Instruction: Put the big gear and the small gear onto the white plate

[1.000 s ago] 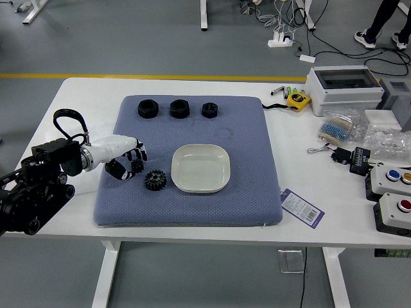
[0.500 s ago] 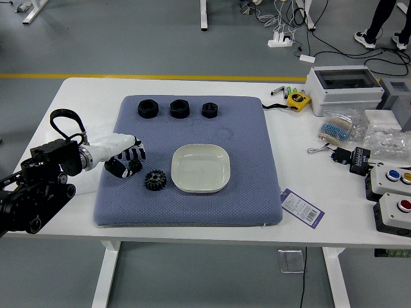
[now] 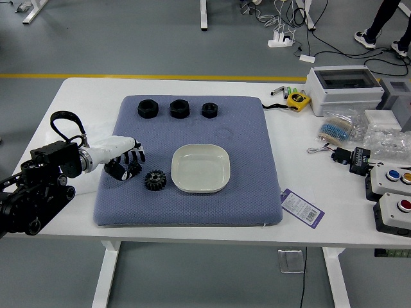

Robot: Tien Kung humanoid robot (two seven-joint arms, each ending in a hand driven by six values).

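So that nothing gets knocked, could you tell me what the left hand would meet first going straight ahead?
Past the small gear already at the left hand, probably the white plate. The big gear seems just off that line, nearer the robot. Height is unclear; it might pass above.

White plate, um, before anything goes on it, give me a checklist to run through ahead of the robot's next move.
1. White plate ready to receive: ok, it faces up on the blue mat with nothing on it.
2. Big gear on the plate: not ok, it lies on the mat, just left of the plate.
3. Small gear on the plate: not ok, it is at the left hand.
4. Small gear securely gripped: cannot tell, the hand partly covers it.
5. Right arm out of the way: ok, not in view.
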